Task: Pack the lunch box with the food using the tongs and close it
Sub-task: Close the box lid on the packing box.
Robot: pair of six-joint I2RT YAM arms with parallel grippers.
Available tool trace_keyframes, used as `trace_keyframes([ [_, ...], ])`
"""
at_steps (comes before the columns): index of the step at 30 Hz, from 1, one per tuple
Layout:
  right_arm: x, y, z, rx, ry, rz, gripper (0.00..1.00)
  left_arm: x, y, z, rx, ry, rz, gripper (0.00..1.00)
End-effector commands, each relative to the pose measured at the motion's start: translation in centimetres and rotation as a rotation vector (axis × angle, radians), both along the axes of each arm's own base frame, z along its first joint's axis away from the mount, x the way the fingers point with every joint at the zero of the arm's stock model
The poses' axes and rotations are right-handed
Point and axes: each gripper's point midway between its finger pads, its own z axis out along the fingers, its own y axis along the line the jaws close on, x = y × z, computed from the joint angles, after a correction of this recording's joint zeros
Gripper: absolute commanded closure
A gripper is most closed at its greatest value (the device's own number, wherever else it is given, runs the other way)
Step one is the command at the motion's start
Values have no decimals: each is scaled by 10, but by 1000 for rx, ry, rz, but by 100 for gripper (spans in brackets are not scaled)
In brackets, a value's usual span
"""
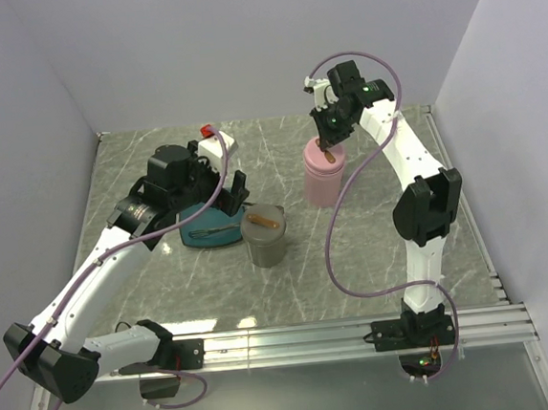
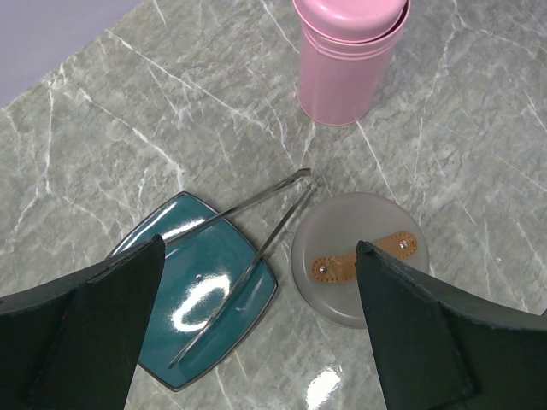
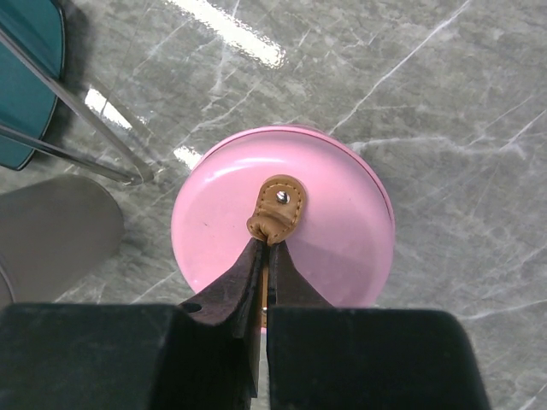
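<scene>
From above, the left pincer (image 1: 222,185) is hovering wide apart over the tongs (image 1: 214,231), apparently ready to grasp them. Its wrist camera is showing them lying across a teal plate (image 2: 214,260), tips beside a grey lid (image 2: 342,226). On the right wrist camera, the right pincer (image 3: 267,248) is clamping the tan tab (image 3: 275,209) on the pink lunch box (image 3: 342,231), probably to handle the lid.

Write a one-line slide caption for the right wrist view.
Right end effector pinching the tan leather strap atop the round pink container lid, over a grey marble table.
</scene>
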Motion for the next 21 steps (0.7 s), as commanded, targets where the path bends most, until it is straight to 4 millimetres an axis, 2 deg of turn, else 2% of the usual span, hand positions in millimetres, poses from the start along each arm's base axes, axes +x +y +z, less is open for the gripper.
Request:
trace_keyframes([
  [1, 4, 4, 5, 0, -19, 24, 100, -1, 0, 10, -32, -19, 1, 0],
  [12, -15, 5, -8, -10, 49, 56, 100, -2, 1, 6, -43, -10, -2, 1],
  [21, -15, 3, 14, 9, 4, 56, 100, -3, 2, 3, -47, 4, -2, 0],
])
